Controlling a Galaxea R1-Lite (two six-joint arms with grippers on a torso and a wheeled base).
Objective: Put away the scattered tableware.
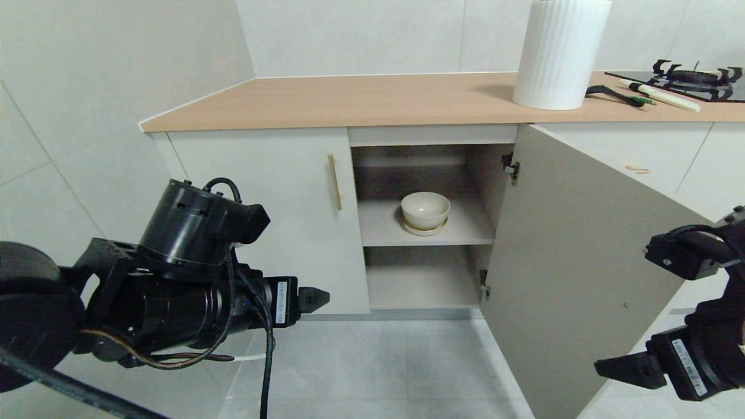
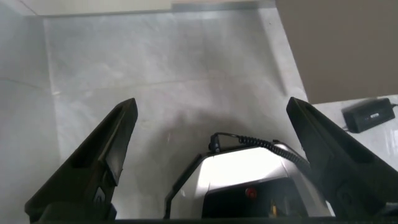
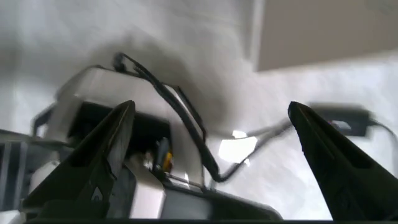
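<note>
And the bowl sits on the shelf, up ahead of the left gripper; it and the right gripper gape empty. Stowing looks done: next, push shut the door beside the right gripper.

Left pincer spread wide over tiled floor.

Head facing cabinet, wrists facing floor

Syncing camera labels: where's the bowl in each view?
Head view: bowl near centre, on a plate on the upper cabinet shelf.
Left wrist view: not in it.
Right wrist view: not in it.
Shared landmark: the grey tiled floor.
</note>
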